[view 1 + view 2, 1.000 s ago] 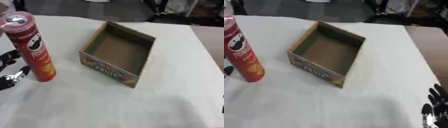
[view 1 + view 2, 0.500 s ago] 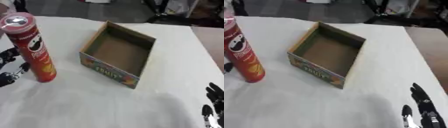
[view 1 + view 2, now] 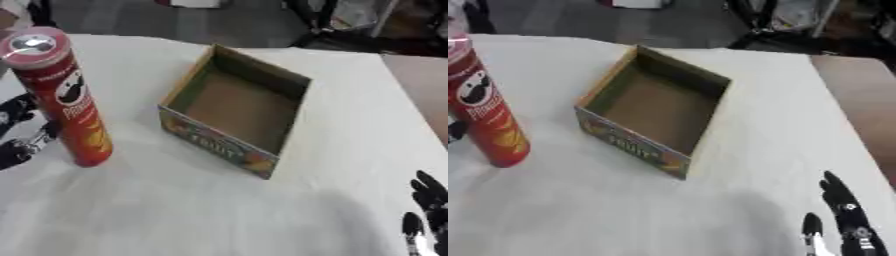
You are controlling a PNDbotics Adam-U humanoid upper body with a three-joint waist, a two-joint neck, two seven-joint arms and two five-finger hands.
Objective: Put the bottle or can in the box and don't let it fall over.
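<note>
1. Left robot hand (image 3: 19, 131) sits at the left edge of the left eye view, just beside the red can (image 3: 59, 97) and partly behind it. Fingers look relaxed/spread, not wrapped round the can. Contact can't be confirmed.
2. Right robot hand (image 3: 846, 222) is low at the bottom-right corner, fingers straight and pointing up, holding nothing, well apart from everything.
3. Can: tall, red, red lid, upright on the white worktop (image 3: 201, 205), left of the box (image 3: 236, 110) with a gap between them. Not in the box yet.
4. Box: open-top cardboard, printed front wall, nothing seen inside, set askew to the worktop edge.
5. Judged step: pre-grasp, left side closest.
6. Risks:
   - Can is tall and narrow, so a sideways knock from the fingers during approach would prob tip it.
   - A high grasp could let it swing, and the base may catch the box's near wall on the way in.
   - Releasing while tilted, or on the rim, means it falls over.
   - Box is light, so a bump could shove it.
</note>
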